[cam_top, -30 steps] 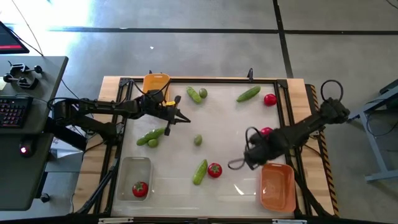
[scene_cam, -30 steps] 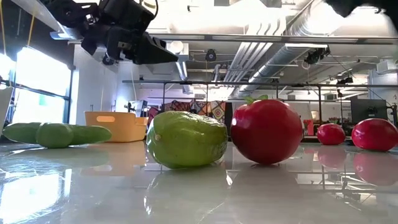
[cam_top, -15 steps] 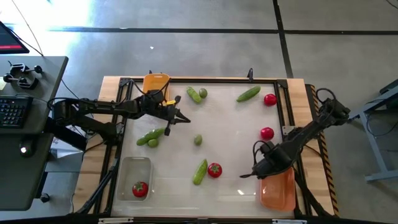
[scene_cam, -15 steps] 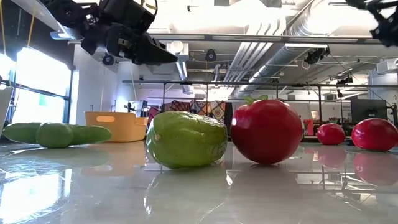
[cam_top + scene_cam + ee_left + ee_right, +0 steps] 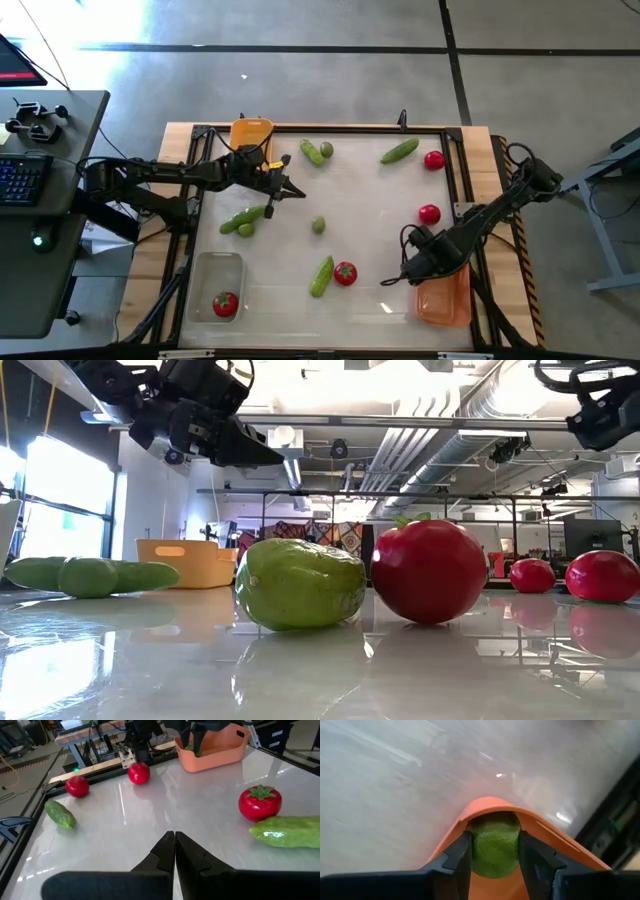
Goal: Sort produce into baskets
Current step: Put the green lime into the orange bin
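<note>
Right gripper point(image 5: 492, 851), clamped on a green lime point(image 5: 494, 842), has moved down over the darker orange basket point(image 5: 446, 298) at 4 o'clock, lime above its rim. Left gripper point(image 5: 298, 190), shut & empty, unchanged near 10 o'clock.

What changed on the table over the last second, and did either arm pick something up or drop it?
The right gripper, shut on a lime, moved down toward the orange basket at the near right corner and now hangs over its rim. Nothing was let go. The left gripper stayed shut and raised near the yellow basket; the loose produce did not move.
</note>
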`<state>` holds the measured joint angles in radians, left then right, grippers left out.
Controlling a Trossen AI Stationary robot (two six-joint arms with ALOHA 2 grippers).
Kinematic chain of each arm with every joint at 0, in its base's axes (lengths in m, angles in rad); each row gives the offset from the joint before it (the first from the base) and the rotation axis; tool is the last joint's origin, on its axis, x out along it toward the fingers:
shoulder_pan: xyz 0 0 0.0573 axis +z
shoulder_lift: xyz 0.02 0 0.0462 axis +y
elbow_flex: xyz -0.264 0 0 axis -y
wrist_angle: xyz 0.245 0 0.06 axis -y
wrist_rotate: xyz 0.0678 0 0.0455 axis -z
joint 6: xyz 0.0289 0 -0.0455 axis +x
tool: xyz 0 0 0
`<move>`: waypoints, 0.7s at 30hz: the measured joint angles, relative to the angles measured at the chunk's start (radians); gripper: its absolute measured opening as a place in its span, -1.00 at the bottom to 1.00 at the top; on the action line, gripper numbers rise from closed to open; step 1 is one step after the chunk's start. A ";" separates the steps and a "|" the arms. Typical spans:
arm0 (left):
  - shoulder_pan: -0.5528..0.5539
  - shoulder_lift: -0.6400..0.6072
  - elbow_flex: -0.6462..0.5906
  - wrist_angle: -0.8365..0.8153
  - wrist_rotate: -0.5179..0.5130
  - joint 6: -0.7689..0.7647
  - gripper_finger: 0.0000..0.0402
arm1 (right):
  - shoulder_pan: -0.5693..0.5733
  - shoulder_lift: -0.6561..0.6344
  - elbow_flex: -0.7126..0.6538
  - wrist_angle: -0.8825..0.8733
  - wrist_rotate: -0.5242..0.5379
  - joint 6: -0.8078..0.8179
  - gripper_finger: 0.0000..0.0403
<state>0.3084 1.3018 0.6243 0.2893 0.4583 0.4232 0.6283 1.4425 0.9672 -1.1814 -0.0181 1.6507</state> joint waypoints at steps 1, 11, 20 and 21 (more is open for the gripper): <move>0.000 0.000 0.000 0.000 0.000 0.000 -1.00 | 0.005 0.000 0.000 0.012 0.011 -0.016 -0.37; 0.000 0.000 0.000 0.000 0.000 -0.002 -1.00 | 0.049 0.001 0.000 0.043 0.023 -0.011 -0.32; 0.000 0.000 0.000 0.000 0.000 -0.002 -1.00 | 0.046 0.025 0.000 0.062 0.031 -0.009 -0.19; 0.000 0.000 0.000 -0.001 0.000 -0.002 -1.00 | 0.046 0.025 0.000 0.064 0.031 -0.009 -0.18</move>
<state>0.3084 1.3022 0.6243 0.2886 0.4580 0.4213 0.6743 1.4673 0.9668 -1.1175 0.0128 1.6413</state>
